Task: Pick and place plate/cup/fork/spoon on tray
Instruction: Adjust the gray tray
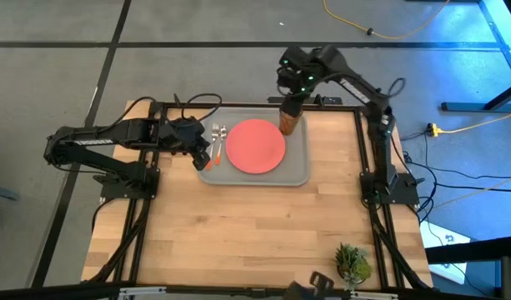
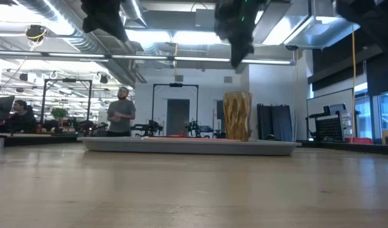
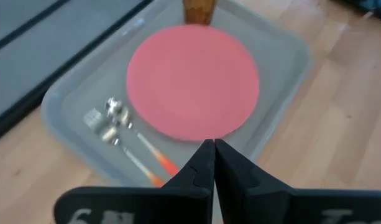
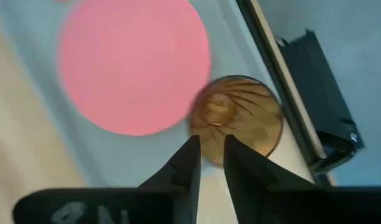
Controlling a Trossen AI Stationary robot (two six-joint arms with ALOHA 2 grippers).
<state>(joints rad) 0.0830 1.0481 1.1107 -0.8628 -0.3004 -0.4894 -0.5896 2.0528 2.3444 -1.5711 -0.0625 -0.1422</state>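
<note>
The light-grey tray [image 1: 298,171] lies at the table's far middle. The coral-red plate [image 1: 256,146] lies flat in it. The amber cup [image 1: 290,119] stands upright on the tray's far right corner, beside the plate. The fork and spoon [image 1: 217,143] lie side by side on the tray's left part, silver heads [image 3: 109,118] toward the far edge, orange handles [image 3: 167,165] toward the near edge. My left gripper [image 3: 213,149] is shut and empty, above the tray's left near edge. My right gripper [image 4: 210,149] hangs above the cup [image 4: 237,118], fingers a little apart, clear of it in the low view [image 2: 241,54].
A small green plant [image 1: 353,262] stands at the table's near right edge. Bare wooden table [image 1: 255,233] spreads between the tray and the near edge. People and equipment show in the room beyond the table [image 2: 121,111].
</note>
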